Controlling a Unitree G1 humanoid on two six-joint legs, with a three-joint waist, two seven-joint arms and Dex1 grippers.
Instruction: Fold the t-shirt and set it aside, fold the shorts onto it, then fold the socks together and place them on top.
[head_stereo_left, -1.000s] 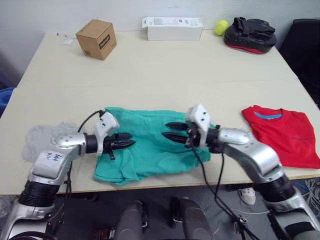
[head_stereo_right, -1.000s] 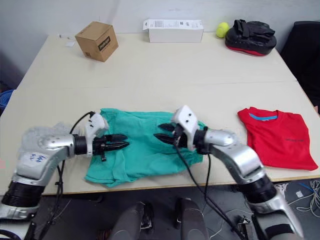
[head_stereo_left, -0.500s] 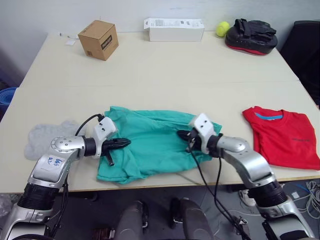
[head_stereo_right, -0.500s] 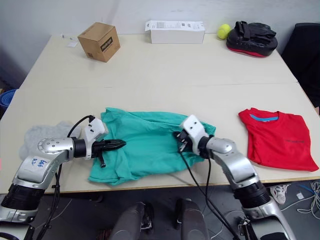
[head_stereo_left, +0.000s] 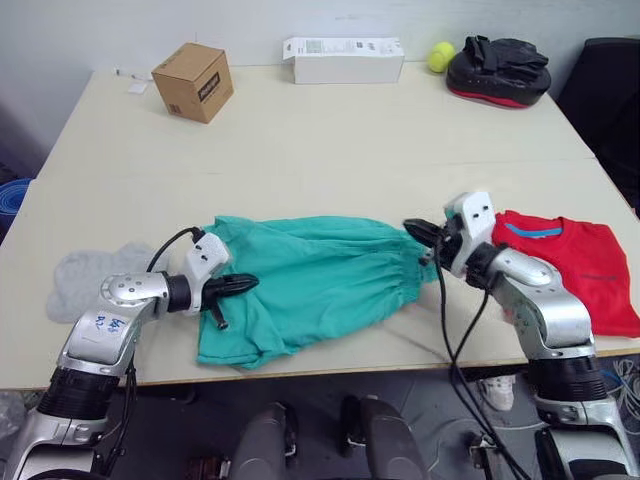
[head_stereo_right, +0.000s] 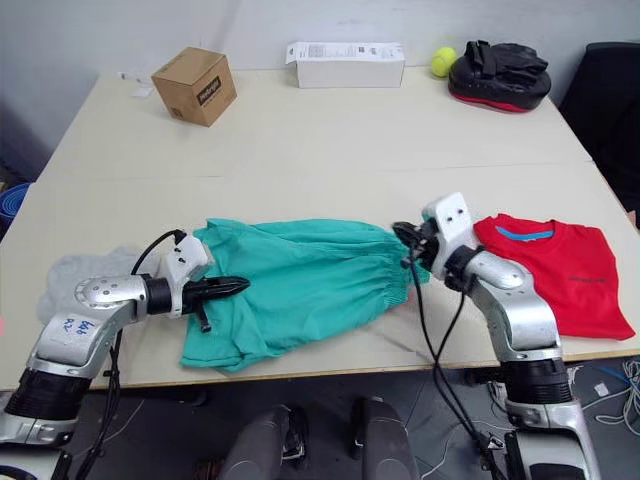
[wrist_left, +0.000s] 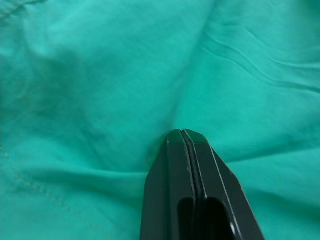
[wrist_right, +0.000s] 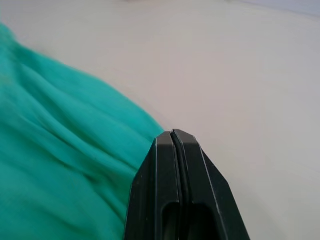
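Observation:
The teal-green shorts (head_stereo_left: 310, 285) lie spread across the table's front, waistband toward the right. My left gripper (head_stereo_left: 250, 282) is shut on the cloth near their left end, which puckers around the fingertips (wrist_left: 182, 136). At the waistband's right end my right gripper (head_stereo_left: 411, 228) is shut on the edge of the shorts, whose cloth lies against its fingers (wrist_right: 172, 137). The red t-shirt (head_stereo_left: 575, 268) lies folded at the right, just past the right gripper. The grey socks (head_stereo_left: 82, 282) lie at the front left beside my left arm.
Along the far edge stand a brown cardboard box (head_stereo_left: 192, 80), a long white box (head_stereo_left: 343, 58), a yellow tennis ball (head_stereo_left: 438, 56) and a black and red pad (head_stereo_left: 498, 72). The table's front edge (head_stereo_left: 400, 362) runs close below the shorts.
My right gripper has moved to the right toward the t-shirt, drawing the waistband with it, so the shorts are stretched out wider. The left gripper has stayed in place.

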